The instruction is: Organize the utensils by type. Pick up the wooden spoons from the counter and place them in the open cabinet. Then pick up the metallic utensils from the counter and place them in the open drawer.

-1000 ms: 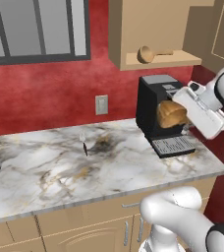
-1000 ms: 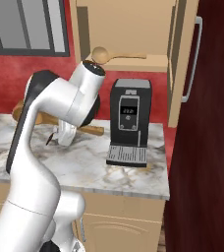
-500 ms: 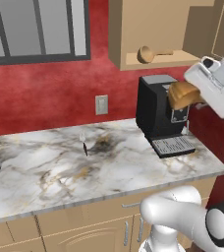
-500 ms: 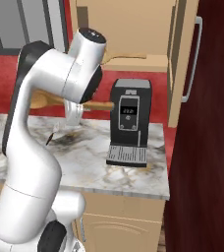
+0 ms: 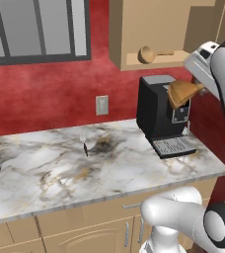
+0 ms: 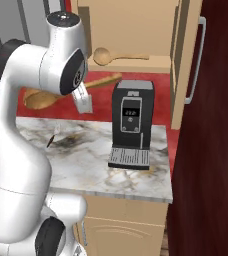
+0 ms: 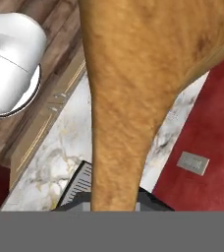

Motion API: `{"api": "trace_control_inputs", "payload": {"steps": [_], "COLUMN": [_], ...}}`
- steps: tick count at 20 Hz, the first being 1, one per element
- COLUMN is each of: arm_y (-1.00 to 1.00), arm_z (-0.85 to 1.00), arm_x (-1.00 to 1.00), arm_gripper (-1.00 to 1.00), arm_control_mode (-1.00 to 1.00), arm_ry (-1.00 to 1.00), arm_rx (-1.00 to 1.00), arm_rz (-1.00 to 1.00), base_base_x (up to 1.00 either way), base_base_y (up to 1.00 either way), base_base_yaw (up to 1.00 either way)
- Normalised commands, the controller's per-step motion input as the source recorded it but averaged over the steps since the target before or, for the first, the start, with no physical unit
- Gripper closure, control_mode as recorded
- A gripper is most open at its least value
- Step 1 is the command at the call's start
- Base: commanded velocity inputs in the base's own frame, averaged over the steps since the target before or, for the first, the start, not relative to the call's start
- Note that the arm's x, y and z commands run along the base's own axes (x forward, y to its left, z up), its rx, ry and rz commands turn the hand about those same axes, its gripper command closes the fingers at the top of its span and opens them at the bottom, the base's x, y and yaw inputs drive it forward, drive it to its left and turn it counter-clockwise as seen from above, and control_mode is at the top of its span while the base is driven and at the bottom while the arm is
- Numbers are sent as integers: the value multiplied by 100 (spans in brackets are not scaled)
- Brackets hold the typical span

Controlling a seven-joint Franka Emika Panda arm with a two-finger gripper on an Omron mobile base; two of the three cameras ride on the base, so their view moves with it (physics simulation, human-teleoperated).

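— Starting nearest the base: what is seen on the counter (image 5: 134,170)?

— Marble with brown and gold veins is laid over light wood base cabinets. A small thin metal utensil (image 5: 85,146) is left lying on it, close to a dark smudge in the stone, well apart from everything else. A black coffee machine (image 5: 161,118) is stood at the slab's far right, against the red wall.

— And the gripper (image 6: 84,100)?

— It is held up in the air, above the counter and in front of the coffee machine's top. Its jaws are pressed together on the handle of a wooden spoon (image 5: 182,92). From the right base view the spoon is seen lying roughly level across the hand, bowl out to one side and handle tip to the other. In the hand view the tan handle (image 7: 128,103) is seen close up, with marble and the machine's drip grille beneath it.

— Is the spoon touching anything else?

— No contact with the machine or the cabinet can be made out; it is carried clear of the counter.

— Further back, then?

— The open cabinet (image 6: 136,30) is mounted above the coffee machine, door swung aside. A second wooden spoon (image 6: 117,56) is already laid on its shelf, bowl to the left, handle to the right. The held spoon is kept below that shelf level.
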Motion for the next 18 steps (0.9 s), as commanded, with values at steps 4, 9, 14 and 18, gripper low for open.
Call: {"api": "trace_control_inputs", "payload": {"steps": [4,9,14,18], "arm_y": [-12,-14,-14,-10], "arm_z": [19,19,10,6], "arm_x": [39,37,40,40], "arm_gripper": [100,100,100,100], "arm_control_mode": [-100,-100,-100,-100], "arm_ry": [-13,0,0,0], "arm_rx": [-5,1,9,12], "arm_rz": [0,0,-1,-2], "base_base_x": [0,0,0,0], "base_base_y": [0,0,0,0], "base_base_yaw": [0,0,0,0]}}
